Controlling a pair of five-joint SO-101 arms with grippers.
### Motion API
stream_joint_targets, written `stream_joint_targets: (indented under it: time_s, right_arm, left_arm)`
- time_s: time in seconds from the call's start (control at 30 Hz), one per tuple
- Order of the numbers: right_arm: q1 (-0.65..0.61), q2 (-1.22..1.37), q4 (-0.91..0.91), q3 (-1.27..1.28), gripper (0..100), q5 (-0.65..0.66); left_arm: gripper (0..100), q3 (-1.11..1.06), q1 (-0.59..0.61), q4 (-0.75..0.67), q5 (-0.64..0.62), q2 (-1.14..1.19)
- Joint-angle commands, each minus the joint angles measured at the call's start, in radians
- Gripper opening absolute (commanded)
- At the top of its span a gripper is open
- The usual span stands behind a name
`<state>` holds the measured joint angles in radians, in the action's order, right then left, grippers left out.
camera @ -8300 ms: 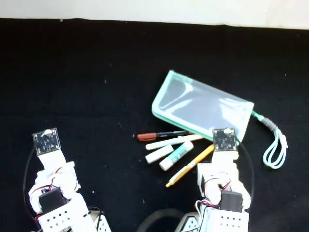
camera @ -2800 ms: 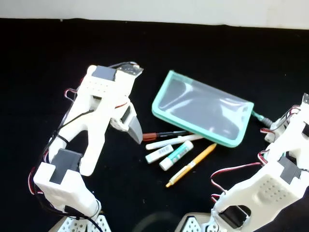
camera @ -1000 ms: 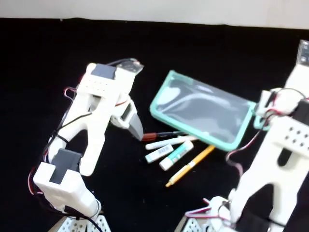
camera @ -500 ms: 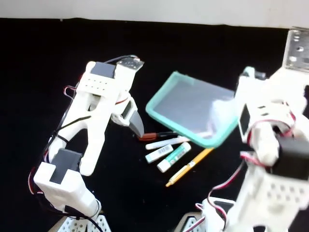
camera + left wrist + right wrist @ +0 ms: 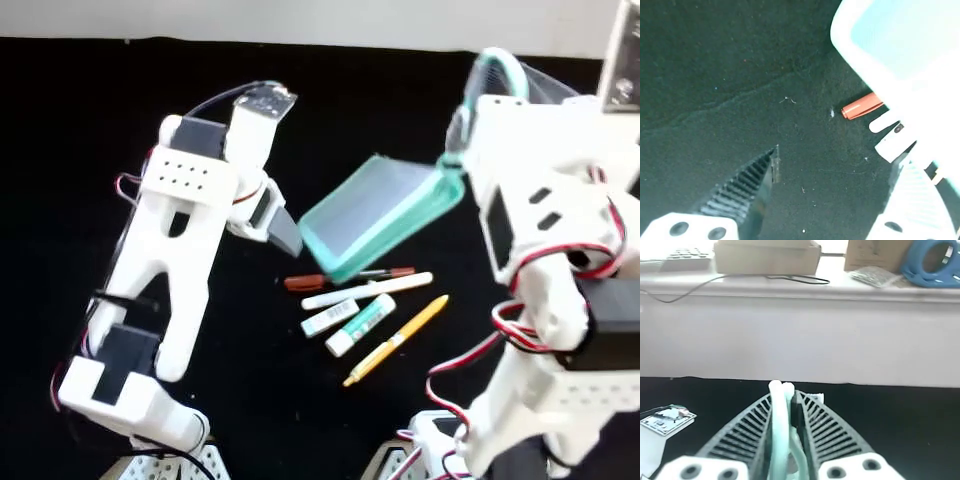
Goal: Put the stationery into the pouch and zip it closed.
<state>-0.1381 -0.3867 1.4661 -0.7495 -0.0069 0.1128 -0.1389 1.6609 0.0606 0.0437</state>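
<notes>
Five pieces of stationery lay close together on the black table: a red-capped pen, a white pen, a short white stick, a green-and-white tube and a yellow pen, none of them in the pouch yet. The pouch hung at a slant, its high end up at the right arm and its low corner just beside the red-capped pen; whether that corner touched the cloth could not be told. The right gripper was pressed together on the pouch's strap, the white and teal cords pinched between its jaws. The left gripper hovered spread wide above the cloth, near the pouch's low end and the cap of the red pen, holding nothing. The step in hand looked like presenting the pouch for loading. To do it well, the right arm would best hold the pouch steady with its mouth turned toward the left arm, the low corner rested on the table so it could not swing. Whether the zip stood open was not visible, so that wanted checking first. The left gripper would do best taking one pen at a time, gripped near its middle and fed in lengthwise.
</notes>
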Motion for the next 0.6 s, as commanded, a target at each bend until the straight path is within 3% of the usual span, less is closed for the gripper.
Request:
stream_joint_targets:
  time_s: [0.0,0.17,0.33,0.57]
  right_arm:
    - [-0.047,0.051,-0.027,-0.110,3.6,-0.006]
    - [-0.050,0.143,-0.027,-0.219,3.3,-0.006]
    - [-0.050,0.229,-0.048,-0.278,0.7,-0.006]
    - [-0.084,0.309,-0.091,-0.286,0.7,-0.006]
  left_arm:
    - [36,-0.031,-0.016,0.023,0.003,-0.079]
    - [31,-0.088,-0.018,-0.026,0.005,-0.082]
    - [2,-0.088,-0.018,-0.167,0.005,-0.081]
    - [1,-0.137,-0.062,-0.321,0.005,-0.079]
